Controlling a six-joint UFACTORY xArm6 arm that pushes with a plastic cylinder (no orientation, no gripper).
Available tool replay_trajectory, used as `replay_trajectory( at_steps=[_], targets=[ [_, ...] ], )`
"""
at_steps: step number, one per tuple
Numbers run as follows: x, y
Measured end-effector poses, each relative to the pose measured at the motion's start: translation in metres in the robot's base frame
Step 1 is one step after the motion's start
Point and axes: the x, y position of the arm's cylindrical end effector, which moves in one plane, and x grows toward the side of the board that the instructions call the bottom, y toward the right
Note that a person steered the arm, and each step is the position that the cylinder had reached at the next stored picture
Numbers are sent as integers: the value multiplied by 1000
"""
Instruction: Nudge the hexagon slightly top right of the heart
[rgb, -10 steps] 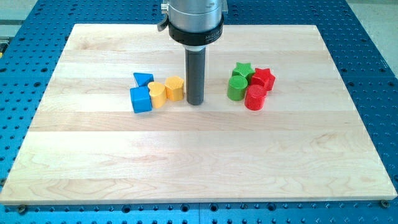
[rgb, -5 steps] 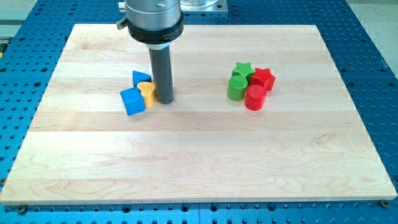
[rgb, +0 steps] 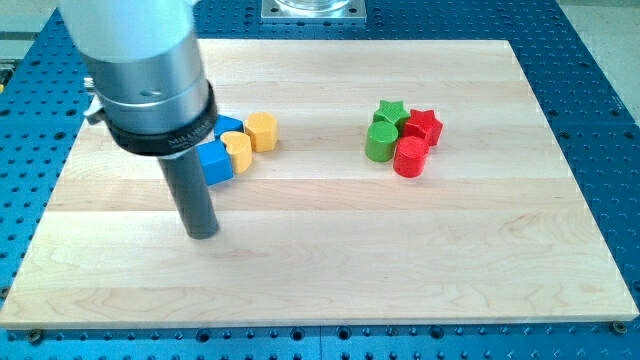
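The yellow hexagon sits on the wooden board, just up and right of the yellow heart and touching it. A blue cube lies against the heart's left side. A blue triangular block shows partly behind my rod, above the cube. My tip rests on the board below and left of this cluster, apart from all the blocks.
At the view's right, a green star, a red star, a green cylinder and a red cylinder stand bunched together. The board's near edge is below my tip.
My tip swept left through the yellow blocks, then moved down and left away from them. The hexagon now lies up and right of the heart; the blue cube shifted slightly.
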Motion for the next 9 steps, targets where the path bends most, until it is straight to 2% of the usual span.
replay_trajectory(
  at_steps=[1, 2, 4, 8, 9],
  targets=[
    [-10, 0],
    [-46, 0],
    [-68, 0],
    [-66, -2],
    [-20, -4]
  ],
)
